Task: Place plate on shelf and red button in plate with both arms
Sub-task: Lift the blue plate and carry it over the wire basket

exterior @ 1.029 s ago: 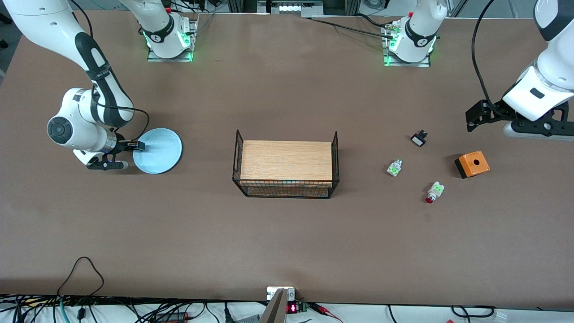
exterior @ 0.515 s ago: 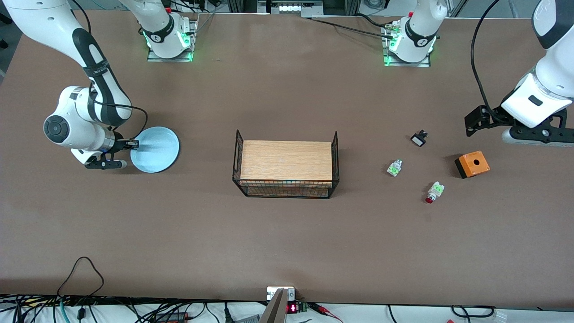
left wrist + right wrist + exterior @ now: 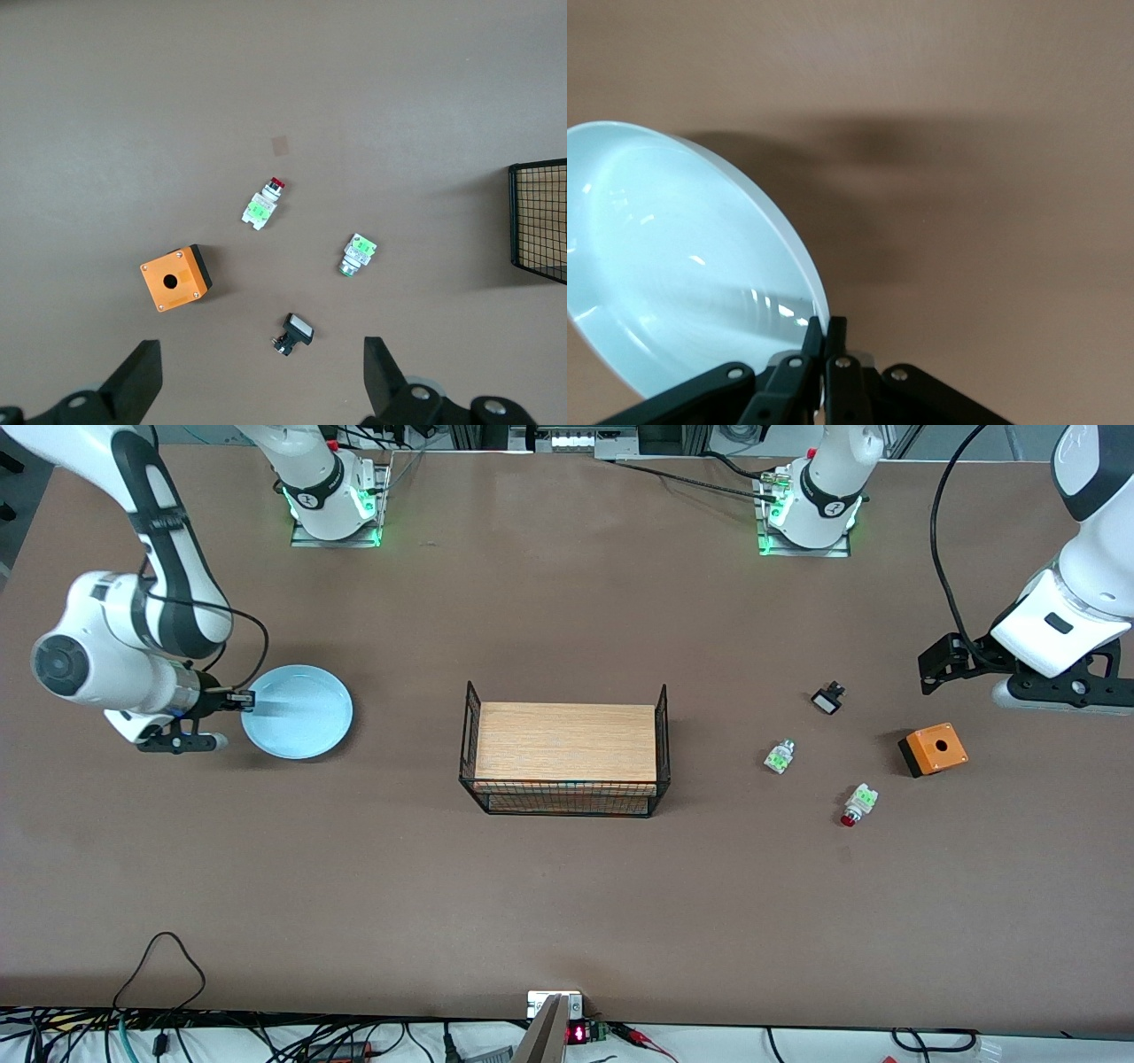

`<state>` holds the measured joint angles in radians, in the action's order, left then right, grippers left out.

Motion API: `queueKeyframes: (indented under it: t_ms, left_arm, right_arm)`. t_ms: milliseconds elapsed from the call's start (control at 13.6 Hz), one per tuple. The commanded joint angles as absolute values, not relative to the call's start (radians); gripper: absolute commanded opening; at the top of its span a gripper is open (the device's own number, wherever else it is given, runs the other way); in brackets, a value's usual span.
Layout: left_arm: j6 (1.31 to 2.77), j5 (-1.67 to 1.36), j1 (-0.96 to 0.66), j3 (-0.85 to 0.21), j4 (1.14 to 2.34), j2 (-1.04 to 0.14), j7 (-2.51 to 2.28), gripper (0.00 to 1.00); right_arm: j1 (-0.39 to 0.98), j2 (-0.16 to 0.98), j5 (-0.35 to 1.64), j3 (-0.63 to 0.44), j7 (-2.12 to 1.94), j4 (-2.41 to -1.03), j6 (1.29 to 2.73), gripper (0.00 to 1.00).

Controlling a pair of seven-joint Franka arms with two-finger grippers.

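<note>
1. While nothing is touching it, the red button (image 3: 856, 804) is lying on its side on the brown surface (image 3: 567, 903) toward the left arm's end, its dark red cap pointing to the edge nearest the front camera; it also shows in the left wrist view (image 3: 262, 205).
2. A white-and-green button (image 3: 779, 757) without a red cap is lying a little farther from that camera, between the red button and the wire basket (image 3: 564, 802).
3. The basket is sitting mid-surface, and a wooden board (image 3: 565, 753) is filling it.
4. An orange box (image 3: 933, 749) with a round hole in its top is resting beside the two buttons, closer to the left arm's end edge.
5. A small black-and-white button (image 3: 827, 699) is lying farther still from the camera.
6. The left gripper (image 3: 941, 662) is hovering over the surface near the orange box, its jaws standing wide apart and holding nothing.
7. The right gripper (image 3: 244, 701) is pinching the rim of the plate (image 3: 299, 712) with closed jaws; the pale blue plate is hanging tilted above the surface toward the right arm's end, casting a shadow there (image 3: 673, 257).
</note>
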<state>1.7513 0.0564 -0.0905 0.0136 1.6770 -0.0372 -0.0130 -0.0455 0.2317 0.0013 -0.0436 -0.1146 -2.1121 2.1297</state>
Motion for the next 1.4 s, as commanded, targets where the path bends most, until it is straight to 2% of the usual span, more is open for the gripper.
queueKeyframes:
  t_ms: [0,221,441,735,1029,1324]
  left_arm:
    - [1.732,0.069,-0.092,0.015,1.646,-0.051,-0.002,1.0]
    - [1.73,0.071,-0.092,0.015,1.646,-0.051,0.009,1.0]
    - [1.73,0.069,-0.092,0.017,1.646,-0.051,0.026,1.0]
    - [1.73,0.069,-0.092,0.015,1.644,-0.051,0.038,1.0]
    - [1.73,0.066,-0.092,0.015,1.637,-0.052,0.038,1.0]
    - [1.73,0.067,-0.092,0.015,1.634,-0.052,0.038,1.0]
  right_arm:
    - [-0.041,0.189,0.024,-0.022,-0.085,-2.03,2.007,0.0]
    - [-0.037,0.189,0.11,-0.018,-0.058,-1.895,1.846,0.0]
    - [-0.025,0.172,0.182,-0.017,-0.02,-1.809,1.746,0.0]
    - [0.086,0.129,0.198,-0.011,0.274,-1.718,1.645,0.0]
    - [0.205,0.121,0.281,-0.009,0.596,-1.632,1.595,0.0]
    - [0.342,0.136,0.365,-0.009,0.93,-1.597,1.611,0.0]
